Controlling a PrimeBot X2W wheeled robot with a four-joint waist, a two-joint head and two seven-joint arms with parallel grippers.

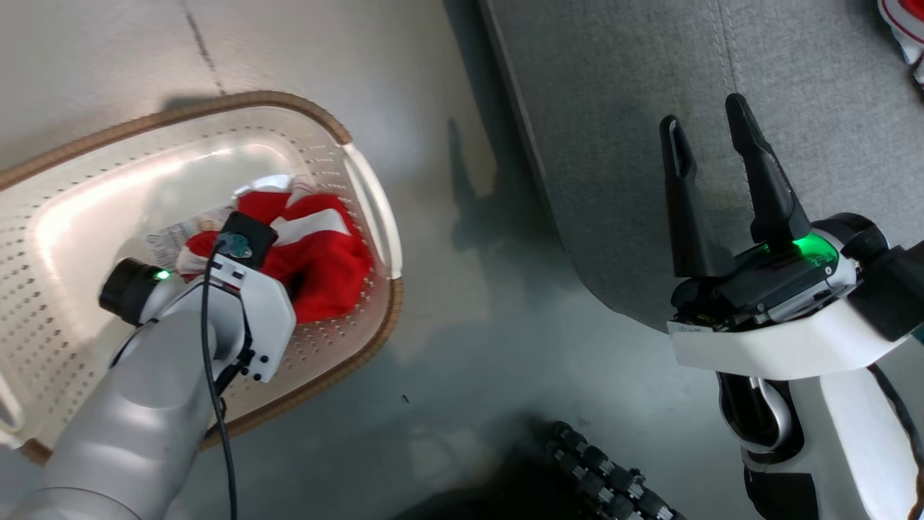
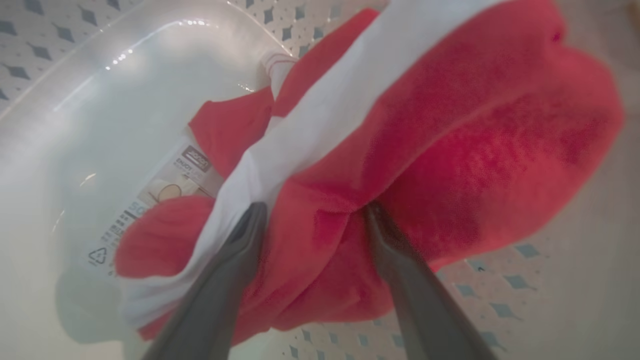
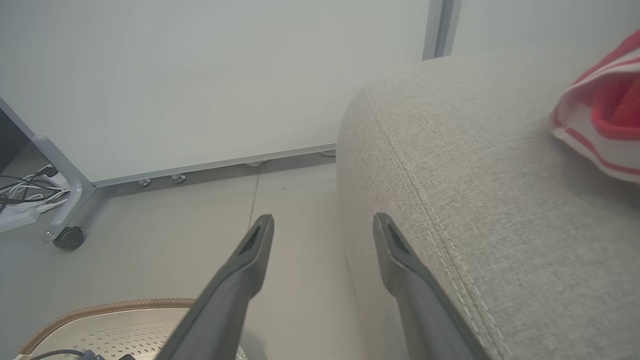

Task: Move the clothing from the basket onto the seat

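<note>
Roughly halfway, I judge: 1 red-and-white garment [image 3: 600, 115] already lies on the grey sofa [image 1: 613, 87], off to the right of the right tool [image 1: 704, 112] and well apart from it, while 1 red garment with a white stripe [image 1: 325, 253] lies crumpled on the floor of the perforated basket [image 1: 216, 101].

Down in that basket, the left tool [image 2: 315, 210] stands spread, its 2 dark fingers [image 2: 235, 260] pushed into the red fabric with a raised fold bunched between them. The white stripe runs just beside the left-hand finger. The jaws have not pinched together, so the garment is straddled, not gripped. Beyond the cloth, to the tool's left, the printed label [image 2: 150, 200] shows on the bare basket floor, which suggests nothing else is left in that part of the basket.

The right tool hangs spread and empty above the rounded end of the sofa, with bare upholstery under it.

What remains, as I read it: close on the fold, lift the garment out past the woven-look rim, carry it over the strip of floor and lay it on the sofa.
</note>
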